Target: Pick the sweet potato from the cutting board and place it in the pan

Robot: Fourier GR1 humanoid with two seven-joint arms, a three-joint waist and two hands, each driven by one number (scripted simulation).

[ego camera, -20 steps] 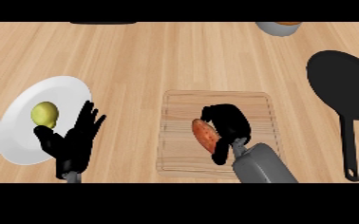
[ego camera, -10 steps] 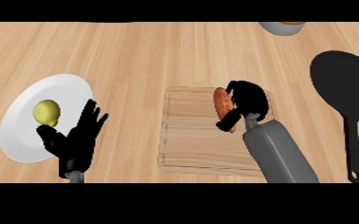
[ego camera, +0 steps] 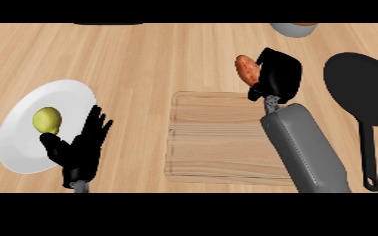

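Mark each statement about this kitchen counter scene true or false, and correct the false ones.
1. The right robot hand holds the sweet potato. True.
2. The sweet potato lies in the pan. False: it is in the robot hand, left of the pan and beyond the cutting board's far edge.
3. A yellow fruit sits on the white plate. True.
4. The left robot hand grips the yellow fruit. False: it is open, fingers up, beside the fruit.
5. The pan is left of the cutting board. False: it is at the right.
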